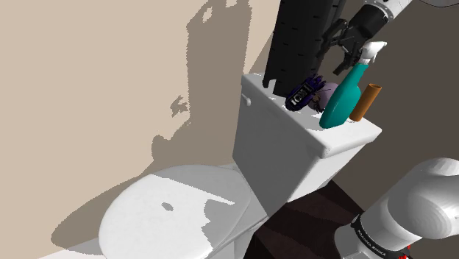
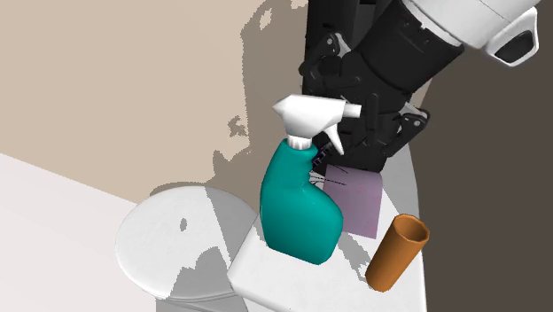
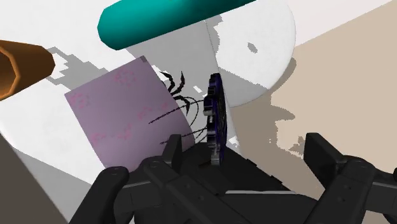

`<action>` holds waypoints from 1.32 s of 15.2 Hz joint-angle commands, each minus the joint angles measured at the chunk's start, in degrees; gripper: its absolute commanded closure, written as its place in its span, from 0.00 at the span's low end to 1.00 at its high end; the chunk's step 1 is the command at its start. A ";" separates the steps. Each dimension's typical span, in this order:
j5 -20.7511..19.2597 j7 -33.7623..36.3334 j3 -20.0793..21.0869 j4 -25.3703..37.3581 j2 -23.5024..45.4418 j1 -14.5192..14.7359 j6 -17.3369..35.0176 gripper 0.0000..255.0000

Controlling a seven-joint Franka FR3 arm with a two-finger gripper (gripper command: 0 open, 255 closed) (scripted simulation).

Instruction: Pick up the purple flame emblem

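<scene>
The purple flame emblem [image 3: 216,124] is a thin dark purple piece with black wispy strands, standing on edge on the white toilet tank lid [image 1: 346,136]. It lies between my fingers, closer to one of them, and neither touches it. My black gripper [image 3: 245,149] is open. In the shoulder view the gripper [image 1: 349,62] hangs above and behind the emblem [image 1: 305,92], partly hidden by the spray bottle. In the second exterior view the gripper [image 2: 354,146] sits just over the emblem's strands [image 2: 323,175].
A teal spray bottle [image 1: 346,99] with a white trigger, an orange cup [image 1: 365,101] and a pale purple card [image 3: 127,121] crowd the tank lid around the emblem. A tall black shape [image 1: 301,37] rises behind the tank. The closed white toilet seat [image 1: 169,221] lies below.
</scene>
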 commanded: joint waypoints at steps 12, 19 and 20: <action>-0.08 1.02 -3.37 -4.91 -0.87 3.45 4.97 1.00; 0.19 0.50 -3.05 -2.65 -0.79 1.78 2.22 1.00; 0.25 0.77 -3.00 -1.78 -0.61 1.80 1.58 1.00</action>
